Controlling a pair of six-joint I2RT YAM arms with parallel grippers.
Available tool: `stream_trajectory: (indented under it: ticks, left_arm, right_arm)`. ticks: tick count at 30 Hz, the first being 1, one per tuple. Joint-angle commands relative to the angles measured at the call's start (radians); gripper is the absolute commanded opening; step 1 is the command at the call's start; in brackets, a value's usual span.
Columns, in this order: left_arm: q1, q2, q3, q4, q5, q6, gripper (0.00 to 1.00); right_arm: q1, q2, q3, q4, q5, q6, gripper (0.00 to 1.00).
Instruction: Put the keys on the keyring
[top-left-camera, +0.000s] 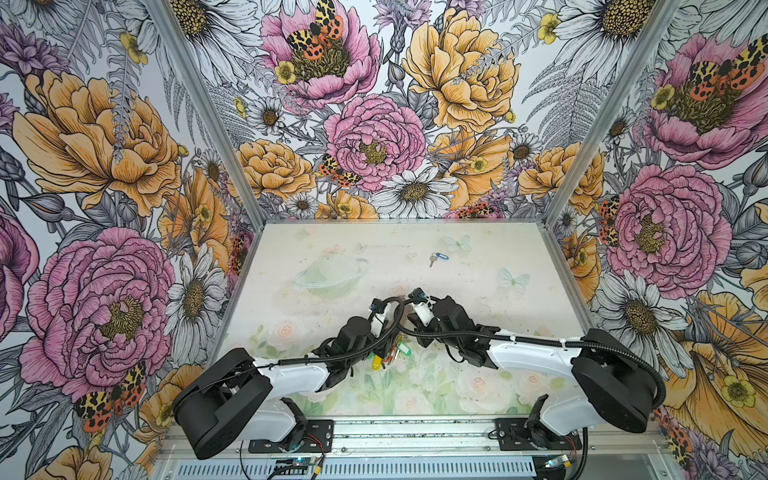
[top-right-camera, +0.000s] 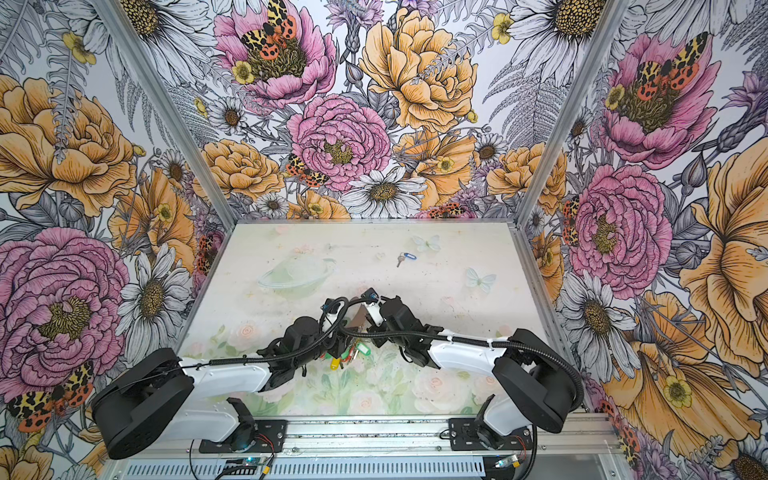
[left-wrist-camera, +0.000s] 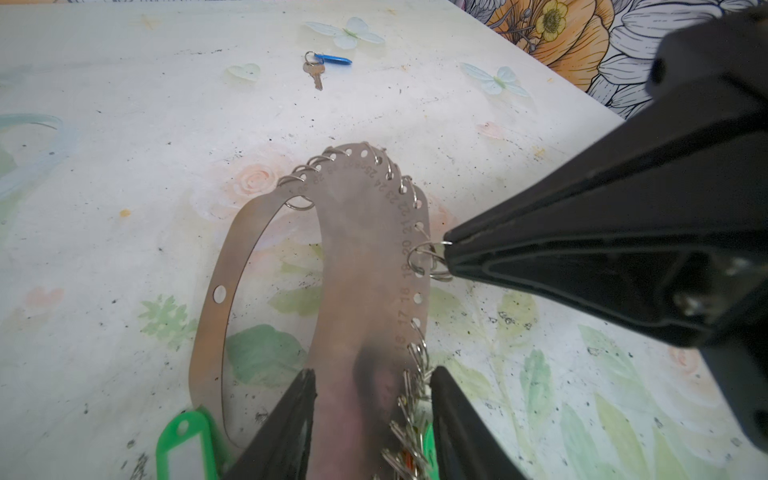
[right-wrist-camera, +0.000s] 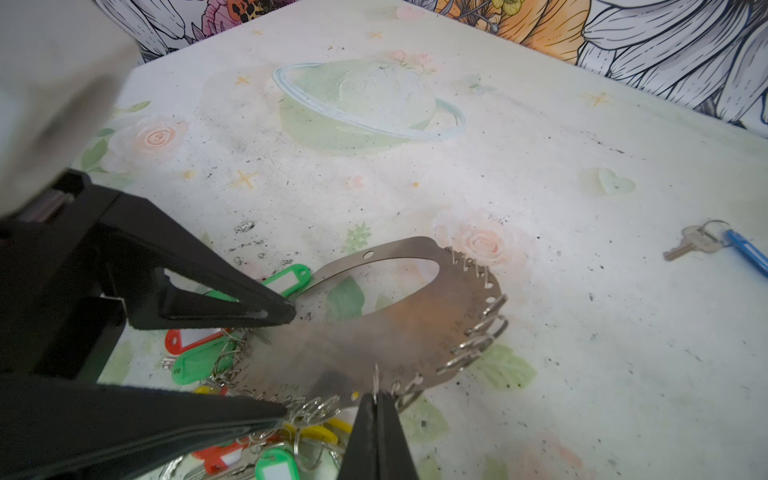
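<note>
The keys (top-left-camera: 438, 257) (top-right-camera: 405, 258), one small silvery key on a blue tag, lie alone on the far part of the table, also in the wrist views (left-wrist-camera: 322, 66) (right-wrist-camera: 702, 243). The keyring (left-wrist-camera: 365, 266) (right-wrist-camera: 386, 328), a flat brownish-grey oval band edged with small wire rings, is held over the table's middle. My left gripper (left-wrist-camera: 374, 378) (right-wrist-camera: 286, 361) is closing on its wide part, one finger on each edge. My right gripper (right-wrist-camera: 376, 401) (left-wrist-camera: 449, 253) is shut on one small wire ring at the band's rim. In both top views the wrists hide most of the band.
A bunch of keys with green, red and yellow tags (top-left-camera: 388, 353) (right-wrist-camera: 266, 449) hangs from the keyring's near end, under my left gripper. A green tag (left-wrist-camera: 187, 440) shows beside the left finger. Flowered walls enclose the table (top-left-camera: 478, 374) on three sides.
</note>
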Motion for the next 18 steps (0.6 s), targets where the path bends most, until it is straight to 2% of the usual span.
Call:
stream_trajectory:
  ticks: [1,6,12,18]
  left_arm:
    - [-0.027,0.002,-0.019,0.008,0.021,0.016,0.5]
    - [-0.051,-0.01,-0.035,0.03,0.009,0.044,0.57]
    - [-0.077,0.038,-0.029,0.049,-0.095,0.06,0.61]
    - [-0.08,0.114,0.011,0.05,-0.172,0.059,0.61]
  right_arm:
    - [0.002,-0.027,0.037,0.007,0.008,0.025,0.0]
    - [0.003,-0.066,0.061,-0.033,0.004,0.039,0.0]
    - [0.005,-0.097,0.086,-0.074,0.001,0.067,0.0]
    - [0.006,-0.11,0.109,-0.114,0.003,0.077,0.0]
